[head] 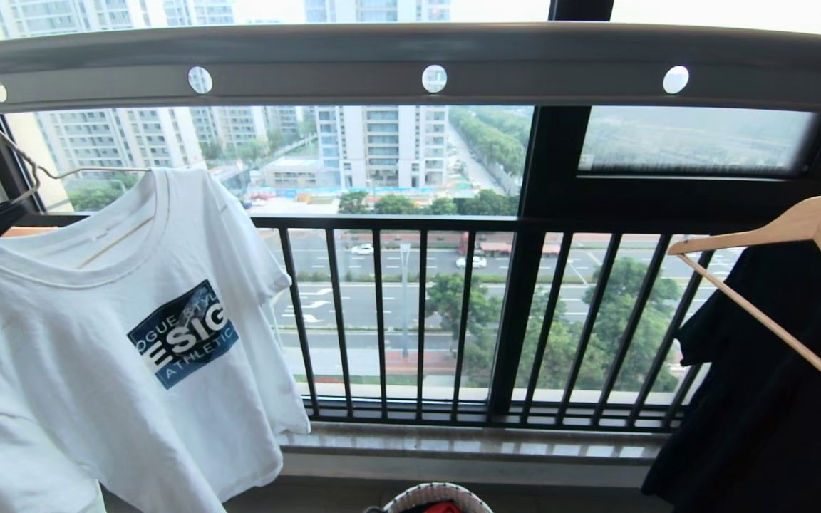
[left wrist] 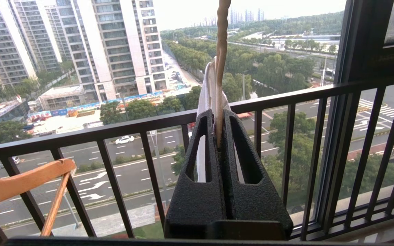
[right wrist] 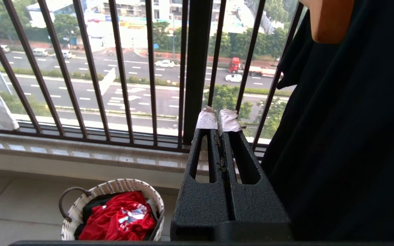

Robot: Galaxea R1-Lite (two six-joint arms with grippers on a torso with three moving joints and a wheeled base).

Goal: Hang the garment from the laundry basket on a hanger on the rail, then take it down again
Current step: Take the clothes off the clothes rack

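My left gripper (left wrist: 219,136) is clenching the hanger (head: 8,146) hooked on the rail (head: 410,60), garment (head: 118,342) hanging below it (right gripper (right wrist: 219,121) idling clenched, empty), takedown pending.

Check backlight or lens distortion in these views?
Head view: rail bows from wide-angle distortion; bright window behind, white T-shirt print readable. Left wrist view: sky washed out; hanger in the left hand sharp. Right wrist view: black garment shows no detail.

Black barred window railing (head: 417,320) before glazed window with dark frame (head: 524,249); pale stone sill (head: 467,445); light tiled floor (right wrist: 9,212); daylit high-rise towers (head: 382,142), road (head: 353,299), trees beyond.
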